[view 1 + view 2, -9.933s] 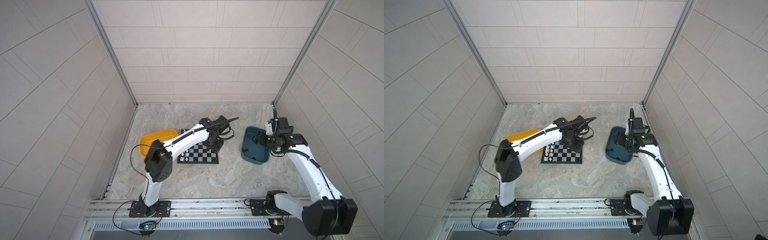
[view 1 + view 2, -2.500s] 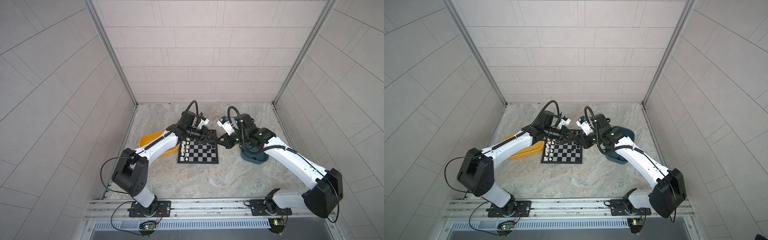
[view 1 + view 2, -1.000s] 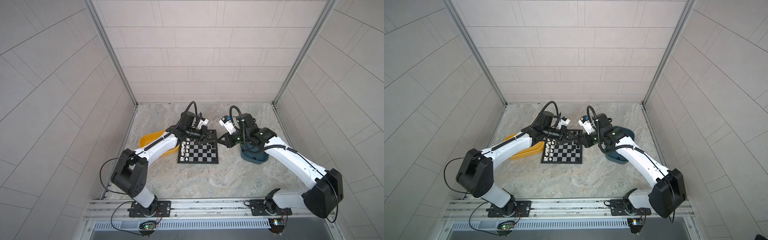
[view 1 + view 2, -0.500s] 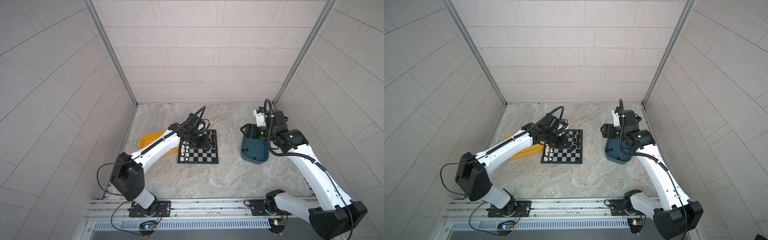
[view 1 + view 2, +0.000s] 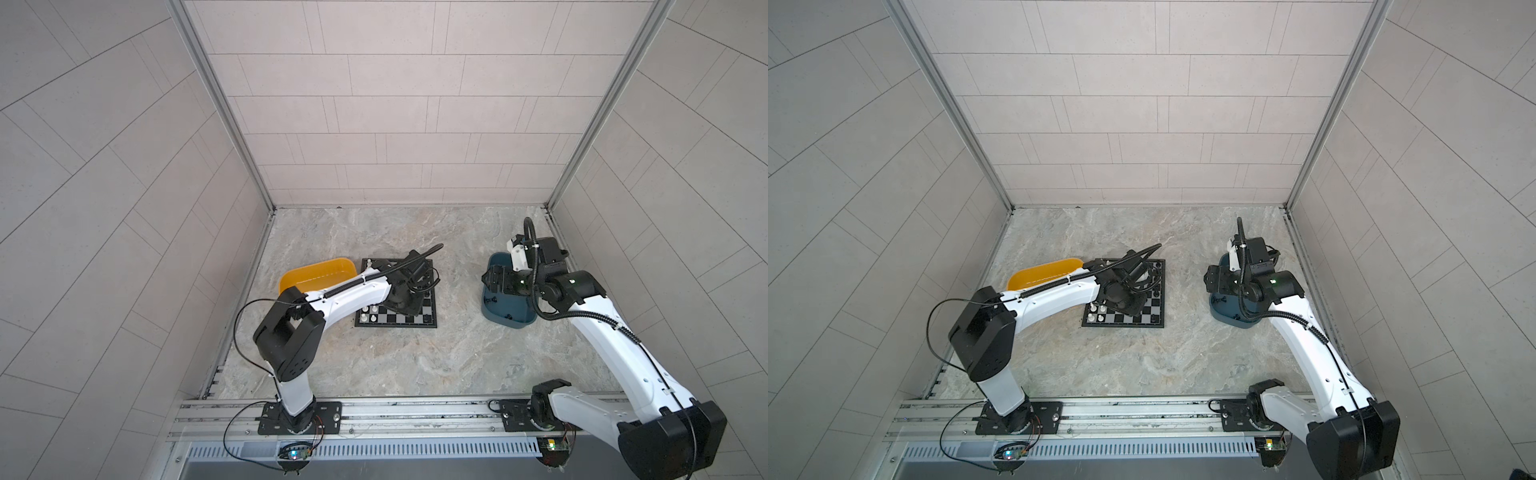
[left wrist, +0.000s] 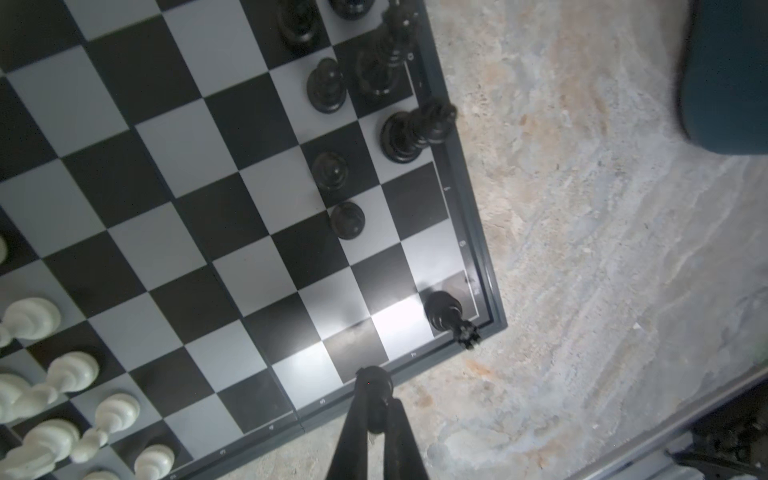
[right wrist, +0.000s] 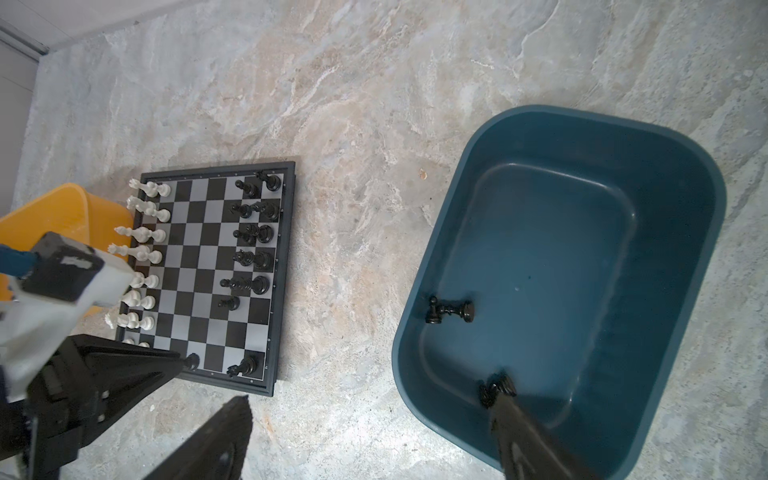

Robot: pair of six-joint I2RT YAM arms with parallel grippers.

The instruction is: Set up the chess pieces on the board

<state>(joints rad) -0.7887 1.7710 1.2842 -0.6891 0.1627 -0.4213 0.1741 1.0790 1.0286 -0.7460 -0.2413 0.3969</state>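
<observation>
The board lies mid-floor, with white chess pieces along one side and black chess pieces along the opposite side. My left gripper is shut on a small black pawn just above the board's near border; in both top views its wrist hides it. My right gripper hangs open and empty over the near rim of the dark teal tray. Two black pieces lie in that tray, and a third lies by one fingertip.
A yellow tray sits against the board's left side, under the left arm. The teal tray stands right of the board on bare marbled floor. Tiled walls close in the sides and back.
My right gripper has opened, left the board's right edge and swung over the teal tray. My left arm, still shut on its piece, has moved from the board's right edge toward its near edge.
</observation>
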